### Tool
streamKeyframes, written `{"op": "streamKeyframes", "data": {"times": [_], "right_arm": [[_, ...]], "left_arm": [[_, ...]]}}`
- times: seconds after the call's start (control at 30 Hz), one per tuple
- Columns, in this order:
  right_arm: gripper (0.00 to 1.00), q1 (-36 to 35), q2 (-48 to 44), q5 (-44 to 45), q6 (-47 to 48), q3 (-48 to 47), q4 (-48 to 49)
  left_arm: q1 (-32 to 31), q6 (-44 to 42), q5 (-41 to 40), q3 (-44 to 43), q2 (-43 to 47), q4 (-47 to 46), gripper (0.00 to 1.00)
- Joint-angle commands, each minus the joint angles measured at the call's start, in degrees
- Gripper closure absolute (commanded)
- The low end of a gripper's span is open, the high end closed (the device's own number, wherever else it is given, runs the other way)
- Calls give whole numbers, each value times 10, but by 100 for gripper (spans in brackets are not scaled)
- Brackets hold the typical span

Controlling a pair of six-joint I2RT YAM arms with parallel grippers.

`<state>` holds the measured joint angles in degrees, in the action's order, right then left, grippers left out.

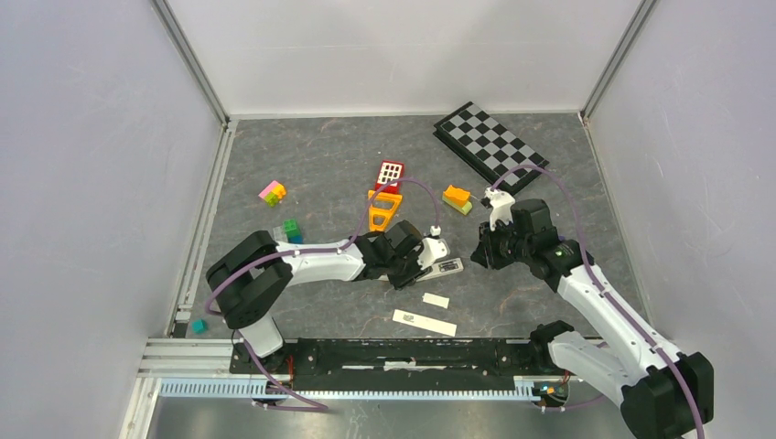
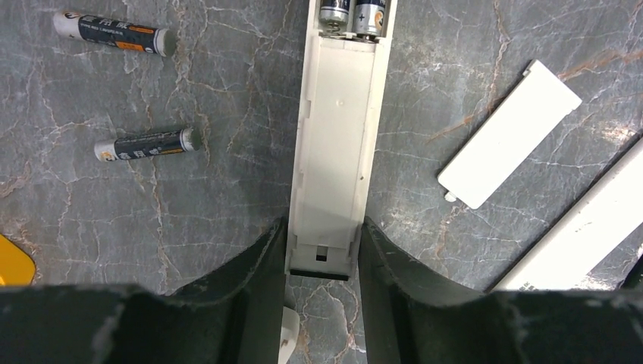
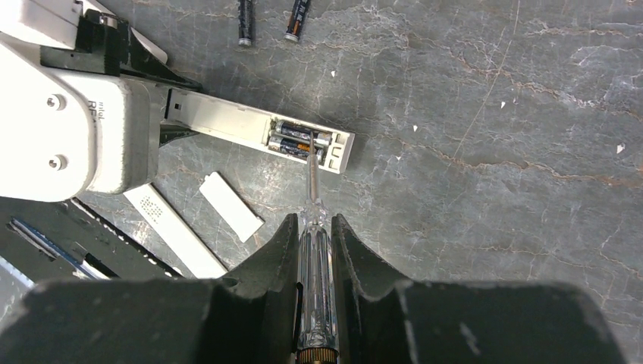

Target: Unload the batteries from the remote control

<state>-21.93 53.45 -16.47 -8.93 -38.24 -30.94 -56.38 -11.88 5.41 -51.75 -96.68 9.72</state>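
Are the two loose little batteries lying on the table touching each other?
Apart. The left wrist view shows the upper dark cylindrical battery and the lower dark cylindrical battery with bare grey marbled tabletop between them.

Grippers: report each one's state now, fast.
Left gripper: closed on the white remote, at its end.
Right gripper: closed on the screwdriver, tip above the battery compartment.

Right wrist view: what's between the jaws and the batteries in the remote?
The screwdriver, held by the right gripper, its tip above those batteries; right wrist view.
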Motion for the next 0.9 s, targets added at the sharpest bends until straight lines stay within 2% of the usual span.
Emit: {"op": "streamKeyframes", "data": {"times": [0.0, 0.43, 0.73, 0.87], "right_arm": [[100, -6, -10, -17, -2, -3, 6], [100, -53, 22, 74, 23, 1, 2], [100, -56, 3, 93, 74, 20, 3], [100, -57, 16, 72, 72, 26, 20]], "left_arm": [[-3, -20, -24, 12, 17, -10, 68], [-8, -59, -8, 6, 12, 20, 68], [-8, -63, 3, 8, 12, 20, 82], [-8, -67, 12, 12, 14, 11, 87]]}}
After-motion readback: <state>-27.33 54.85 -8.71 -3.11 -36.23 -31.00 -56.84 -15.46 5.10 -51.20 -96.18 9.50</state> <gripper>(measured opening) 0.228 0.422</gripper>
